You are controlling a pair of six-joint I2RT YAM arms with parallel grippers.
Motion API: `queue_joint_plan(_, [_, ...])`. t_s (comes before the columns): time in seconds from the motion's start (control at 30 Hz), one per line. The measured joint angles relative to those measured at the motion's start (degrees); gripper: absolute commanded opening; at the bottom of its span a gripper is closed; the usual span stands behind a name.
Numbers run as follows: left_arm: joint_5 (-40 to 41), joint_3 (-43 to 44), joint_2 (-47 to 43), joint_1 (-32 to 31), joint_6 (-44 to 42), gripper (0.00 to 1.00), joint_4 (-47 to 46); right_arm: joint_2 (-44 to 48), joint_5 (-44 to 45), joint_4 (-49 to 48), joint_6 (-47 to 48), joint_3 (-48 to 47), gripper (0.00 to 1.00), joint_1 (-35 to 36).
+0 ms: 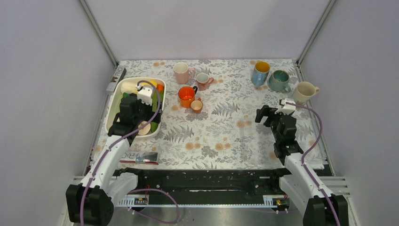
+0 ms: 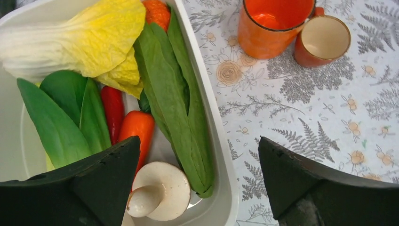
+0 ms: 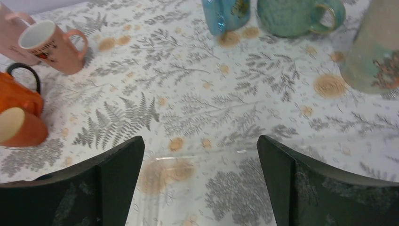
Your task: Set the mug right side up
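Several mugs stand on the fern-print cloth. A cream mug [image 1: 305, 91] at the far right shows a flat pale top and widens toward the cloth in the right wrist view [image 3: 369, 47], so it looks mouth down, though I cannot be sure. My right gripper [image 1: 264, 115] [image 3: 200, 139] is open and empty, above the cloth to the left of and nearer than that mug. My left gripper [image 1: 128, 109] [image 2: 198, 141] is open and empty, hovering over the white tray [image 1: 113, 106].
A blue mug [image 1: 260, 73] and a teal mug [image 1: 279, 80] stand left of the cream one. A pink mug [image 1: 181, 72], a small pink mug [image 1: 203, 80], an orange mug [image 1: 187, 96] and a small orange mug [image 1: 196, 106] stand mid-table. The tray [image 2: 221, 155] holds toy vegetables and a mushroom [image 2: 157, 190].
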State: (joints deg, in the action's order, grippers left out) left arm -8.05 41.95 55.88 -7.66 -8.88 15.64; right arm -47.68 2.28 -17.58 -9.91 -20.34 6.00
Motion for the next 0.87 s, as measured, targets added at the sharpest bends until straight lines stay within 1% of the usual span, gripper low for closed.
queue_joint_plan(0.07, [1.79, -3.52, -1.99, 0.00, 2.10, 0.99, -3.45, 2.91, 2.45, -0.04, -0.22, 4.13, 0.99, 0.00])
queue_joint_plan(0.17, [6.05, -8.22, -3.74, 0.04, 4.24, 0.99, -10.32, 7.67, 5.73, -0.59, 0.76, 7.78, 0.99, 0.00])
queue_joint_plan(0.27, [9.38, -13.62, -6.62, 0.07, 5.22, 0.99, -15.65, 10.36, 6.95, -1.09, 2.40, 9.86, 1.00, 0.00])
queue_joint_plan(0.4, [12.33, -19.23, -9.18, 0.07, 6.56, 0.99, -20.17, 11.43, 7.61, -0.98, 3.30, 11.32, 0.99, 0.00])
queue_joint_plan(0.57, [13.29, -23.61, -11.61, 0.11, 8.57, 0.99, -21.77, 10.84, 7.78, -0.96, 4.13, 11.47, 1.00, 0.00])
queue_joint_plan(0.87, [13.05, -23.87, -14.53, 0.11, 11.04, 0.99, -21.84, 9.35, 7.58, 0.35, 4.15, 11.45, 0.99, 0.00])
